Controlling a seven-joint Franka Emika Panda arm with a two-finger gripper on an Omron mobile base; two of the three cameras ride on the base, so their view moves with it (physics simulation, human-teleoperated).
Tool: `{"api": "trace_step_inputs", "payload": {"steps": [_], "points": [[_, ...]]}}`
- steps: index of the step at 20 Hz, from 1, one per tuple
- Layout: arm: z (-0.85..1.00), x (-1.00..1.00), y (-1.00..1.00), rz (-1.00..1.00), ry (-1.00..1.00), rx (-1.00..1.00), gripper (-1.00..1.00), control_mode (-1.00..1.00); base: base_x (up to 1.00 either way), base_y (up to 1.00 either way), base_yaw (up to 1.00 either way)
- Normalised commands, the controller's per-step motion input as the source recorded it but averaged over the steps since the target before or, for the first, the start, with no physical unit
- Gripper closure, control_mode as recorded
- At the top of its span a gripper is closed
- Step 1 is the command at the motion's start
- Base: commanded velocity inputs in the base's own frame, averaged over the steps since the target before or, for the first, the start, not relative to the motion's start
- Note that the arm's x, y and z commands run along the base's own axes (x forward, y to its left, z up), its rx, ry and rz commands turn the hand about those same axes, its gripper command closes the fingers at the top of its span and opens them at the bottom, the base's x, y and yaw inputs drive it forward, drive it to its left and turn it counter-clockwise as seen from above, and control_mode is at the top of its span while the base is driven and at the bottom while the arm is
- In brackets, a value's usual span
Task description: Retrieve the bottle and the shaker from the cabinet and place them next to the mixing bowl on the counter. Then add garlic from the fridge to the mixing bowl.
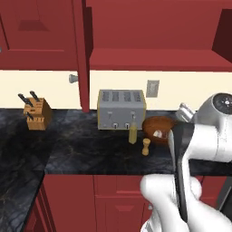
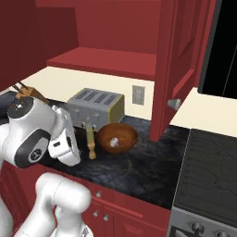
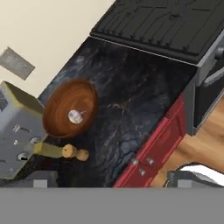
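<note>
On the dark counter [image 1: 90, 145], beside the mixing bowl [image 1: 157, 129], stand the bottle [image 1: 132, 133] and shaker [image 1: 146, 146]. Garlic [image 3: 75, 116], apparently in the bowl, looks light, firm, papery; best pinched across its bulb. Hand [image 3: 109, 181] fingers apart, empty.

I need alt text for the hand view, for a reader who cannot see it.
A brown mixing bowl holding a small pale item sits on a dark marble counter, with a yellowish bottle and a wooden shaker beside it, next to a silver toaster. A black stove lies beyond.
</note>
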Motion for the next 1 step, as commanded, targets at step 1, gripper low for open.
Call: {"api": "trace_step_inputs", "payload": {"steps": [1], "points": [[0.41, -1.00, 0.24, 0.37, -0.11, -0.17, -1.00, -1.00, 0.00, 0.00, 0.00]]}}
